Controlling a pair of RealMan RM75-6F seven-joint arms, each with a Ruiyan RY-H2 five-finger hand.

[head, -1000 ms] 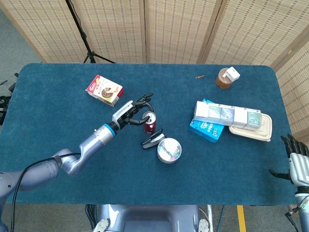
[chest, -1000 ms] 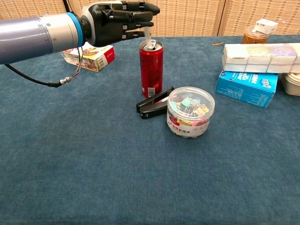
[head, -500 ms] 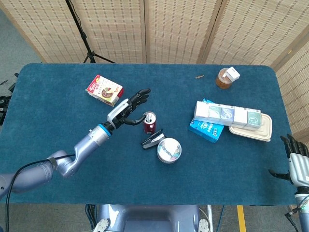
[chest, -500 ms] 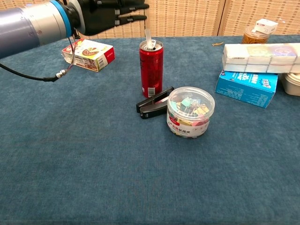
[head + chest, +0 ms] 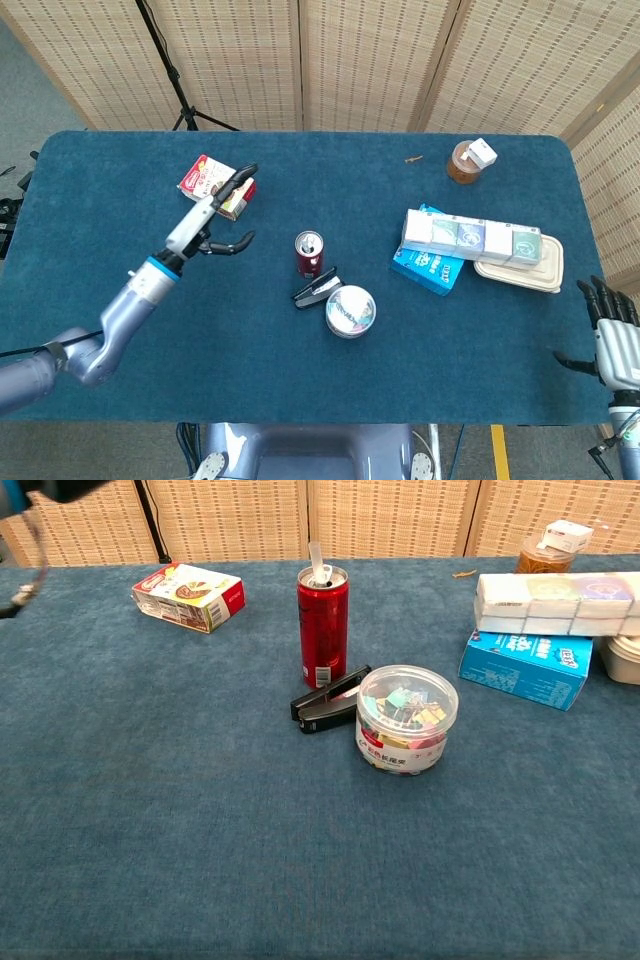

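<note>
My left hand (image 5: pixel 212 218) hangs empty, fingers spread, beside the red-and-white carton (image 5: pixel 214 186) toward the table's far-left corner. The carton looks light, stiff, crushable; I'd grip its long sides. My right hand (image 5: pixel 613 335) idles, holding nothing.

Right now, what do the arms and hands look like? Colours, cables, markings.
Left arm: smooth silver-grey tube segments, a blue ring at the wrist, and a black cable near the elbow. Left hand: white back plate with black fingers. Right hand: a pale grey-white body with black fingers, seen only at the frame's edge. No markings are legible.
</note>
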